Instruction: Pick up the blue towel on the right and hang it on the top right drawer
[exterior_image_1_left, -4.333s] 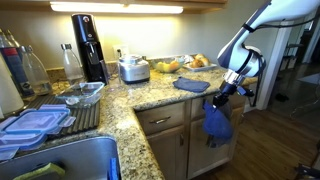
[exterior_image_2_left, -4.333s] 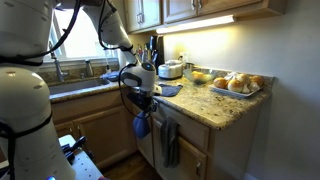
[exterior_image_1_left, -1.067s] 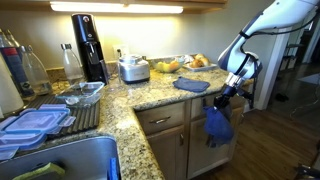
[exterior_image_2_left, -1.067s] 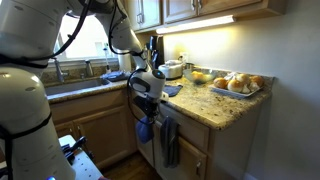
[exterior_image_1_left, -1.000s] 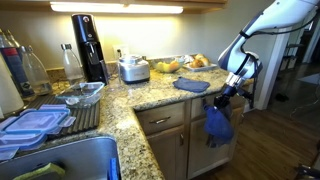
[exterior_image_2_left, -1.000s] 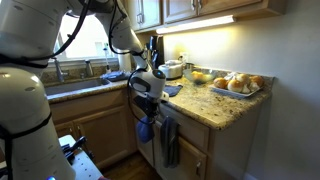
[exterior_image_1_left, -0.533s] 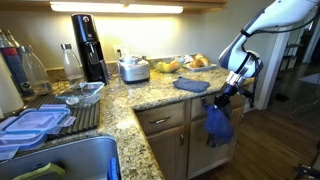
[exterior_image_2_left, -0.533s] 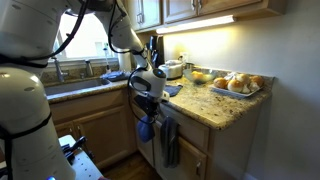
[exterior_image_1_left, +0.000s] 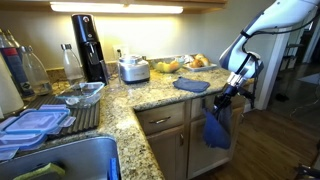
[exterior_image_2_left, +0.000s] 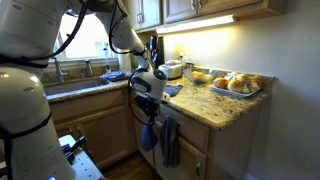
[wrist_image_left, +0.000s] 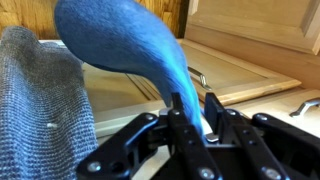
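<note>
My gripper (exterior_image_1_left: 226, 96) is opening on the blue towel (exterior_image_1_left: 216, 130), which hangs limp below it in front of the cabinet at the counter's end. In an exterior view the gripper (exterior_image_2_left: 148, 107) is at the towel (exterior_image_2_left: 148, 136) just beside a hanging slate grey towel (exterior_image_2_left: 168, 142). In the wrist view the blue towel (wrist_image_left: 130, 45) bulges out from between the jaws (wrist_image_left: 195, 112), next to the grey towel (wrist_image_left: 40, 100). The top right drawer (exterior_image_1_left: 201, 108) is a light wooden front just under the counter edge, beside the gripper.
A like blue towel (exterior_image_1_left: 191, 85) lies folded flat on the granite counter (exterior_image_1_left: 150, 95). A tray of rolls (exterior_image_2_left: 236, 85), a fruit bowl (exterior_image_1_left: 166, 66), a cooker (exterior_image_1_left: 133, 68) and a coffee machine (exterior_image_1_left: 88, 45) stand on the counter. A sink (exterior_image_1_left: 60, 160) is nearby.
The blue towel hangs slightly lower and longer than half a second ago. The gripper has barely moved.
</note>
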